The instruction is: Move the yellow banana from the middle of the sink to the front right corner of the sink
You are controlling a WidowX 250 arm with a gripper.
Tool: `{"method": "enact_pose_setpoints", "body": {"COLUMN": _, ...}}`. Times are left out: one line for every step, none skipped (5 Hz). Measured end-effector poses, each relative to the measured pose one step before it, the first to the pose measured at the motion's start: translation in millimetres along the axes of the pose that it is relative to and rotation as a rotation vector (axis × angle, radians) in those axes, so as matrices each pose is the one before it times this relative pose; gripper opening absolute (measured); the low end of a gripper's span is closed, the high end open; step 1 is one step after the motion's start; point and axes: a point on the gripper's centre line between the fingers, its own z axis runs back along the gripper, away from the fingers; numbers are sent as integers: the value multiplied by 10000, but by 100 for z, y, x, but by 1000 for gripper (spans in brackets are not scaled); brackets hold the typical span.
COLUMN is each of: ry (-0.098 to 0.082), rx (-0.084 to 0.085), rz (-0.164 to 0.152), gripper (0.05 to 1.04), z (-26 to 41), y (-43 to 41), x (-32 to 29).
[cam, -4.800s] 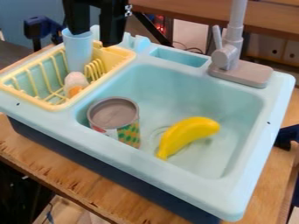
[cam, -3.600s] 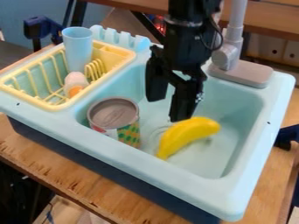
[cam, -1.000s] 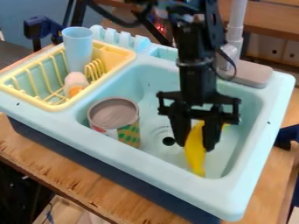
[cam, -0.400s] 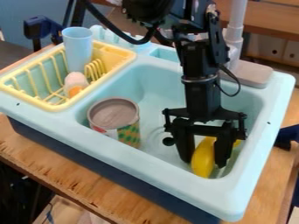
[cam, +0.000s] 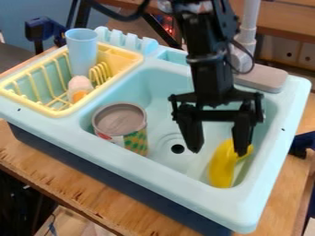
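Note:
The gripper (cam: 219, 153) hangs over the right part of the light blue sink basin (cam: 166, 103), its two fingers spread wide apart and nothing held between them. Just below it, the yellow banana (cam: 224, 167) lies on the basin floor near the front right corner. The right finger overlaps the banana's upper end; whether they touch I cannot tell. In the basin's left part stands a can (cam: 123, 126) with a grey top and a green and yellow patterned side.
The yellow dish rack (cam: 56, 112) on the left holds a light blue cup (cam: 82, 51) and a white and orange object (cam: 79, 88). Behind the basin at the right rises a grey faucet (cam: 247, 39). A dark drain hole (cam: 177, 149) lies between can and banana.
The gripper has come down over the banana, then risen and opened wider. The banana now lies closer to the basin's front right corner and is turned more upright in view.

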Motion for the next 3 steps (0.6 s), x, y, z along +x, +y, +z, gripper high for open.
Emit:
{"method": "enact_pose_setpoints", "body": {"ry": -355, "rx": -439, "rz": 100, "gripper": 1001, "z": 1376, "y": -161, "x": -97}}
{"method": "enact_pose_setpoints", "body": {"ry": 51, "rx": 679, "rz": 98, "gripper": 1001, "z": 1324, "y": 853, "x": -906}}
{"method": "enact_pose_setpoints", "body": {"ry": 260, "rx": 2452, "rz": -107, "gripper": 1001, "z": 1911, "y": 2517, "x": -2040}}
